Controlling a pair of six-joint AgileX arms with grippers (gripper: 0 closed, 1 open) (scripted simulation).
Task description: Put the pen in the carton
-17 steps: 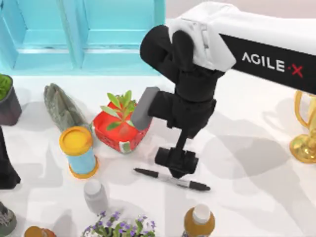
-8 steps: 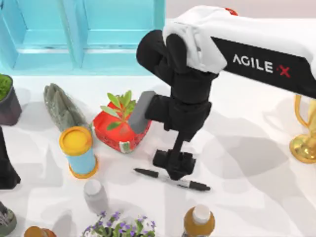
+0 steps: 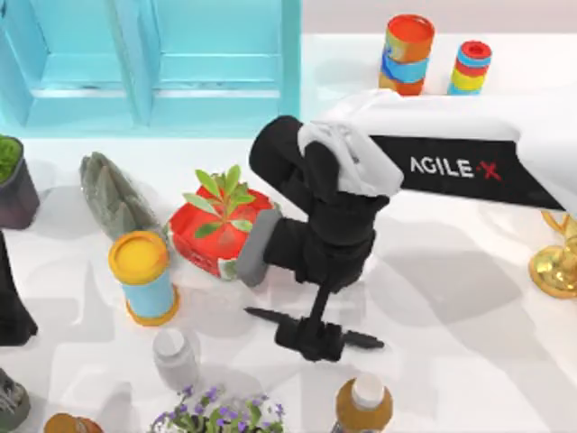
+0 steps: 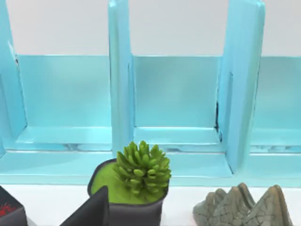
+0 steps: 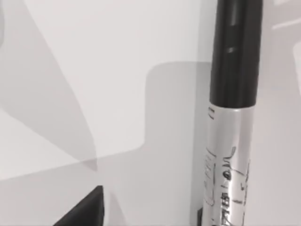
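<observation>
Far left edge of the top view, at 9 o'clock: a dark pot with a green plant [image 3: 11,180]. The left wrist view shows that same succulent pot [image 4: 136,188] close up, standing in front of the light-blue carton [image 4: 174,108], whose upright dividers split it into open bays; the top view also shows the carton's divider and open bays, at 11 o'clock. A grey rock [image 3: 113,194] lies to the pot's right in both views. The left arm [image 3: 11,298] is parked at the left edge; whether its fingers are open or closed cannot be told.

Moving right on the white table [image 3: 451,298]: a yellow-lidded blue can [image 3: 142,275], a grey-capped bottle [image 3: 173,356], purple flowers [image 3: 221,410] at 6 o'clock, and a red planter with a leafy sprout [image 3: 216,225] near centre.

Just below centre, the right gripper [image 3: 311,338] is down over the pen [image 3: 361,340], which lies flat on the table, its black ends projecting at either side of the gripper. The right wrist view adds what the overhead view hides: the pen [image 5: 230,117] at very close range, black section joining a silver-grey printed barrel, resting on the surface. Whether the fingers have closed on it cannot be told.

Further right: an orange-bodied bottle [image 3: 363,406] at 6 o'clock, two striped cans [image 3: 407,54] at 1 o'clock, a gold ornament [image 3: 557,253] at 3 o'clock.
</observation>
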